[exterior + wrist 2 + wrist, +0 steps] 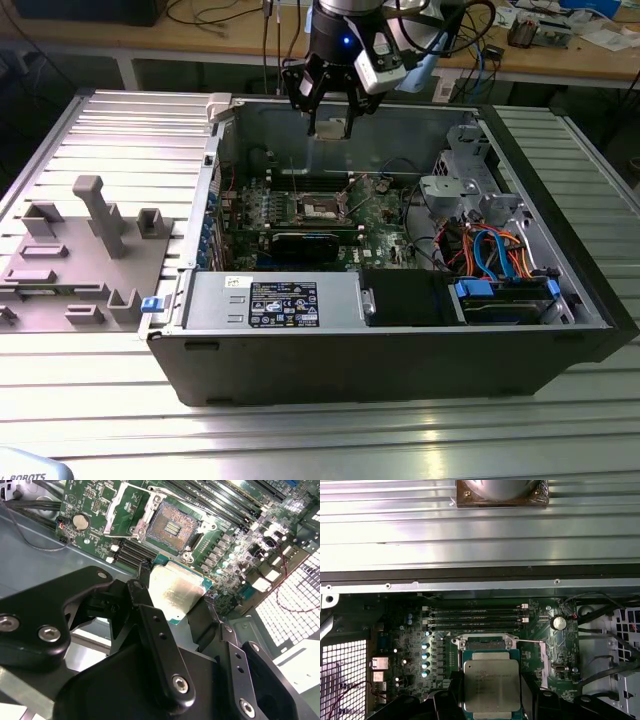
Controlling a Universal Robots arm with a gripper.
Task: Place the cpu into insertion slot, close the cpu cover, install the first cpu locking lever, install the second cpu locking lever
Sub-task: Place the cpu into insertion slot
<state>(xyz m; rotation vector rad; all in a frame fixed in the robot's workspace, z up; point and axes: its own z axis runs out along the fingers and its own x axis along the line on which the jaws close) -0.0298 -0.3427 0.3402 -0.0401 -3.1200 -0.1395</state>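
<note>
The gripper (330,120) hangs above the open computer case, shut on the cpu (331,128), a flat square chip with a silver-grey top. In both wrist views the black fingers (145,587) clamp the cpu (175,592) by two opposite edges, well above the green board. The insertion slot (170,527) lies bare below it, showing its dark contact field. Beside the slot, the cpu cover (125,505) stands swung open as a silvery frame. In the first wrist view the cpu (492,682) overlaps the insertion slot (482,643) and hides most of it.
Long black memory slots (475,617) run beside the socket. A power supply (270,300) sits at the case's near wall, and a drive cage (470,190) with cables (500,250) fills the exterior view's right. A grey fixture (90,250) lies outside the case.
</note>
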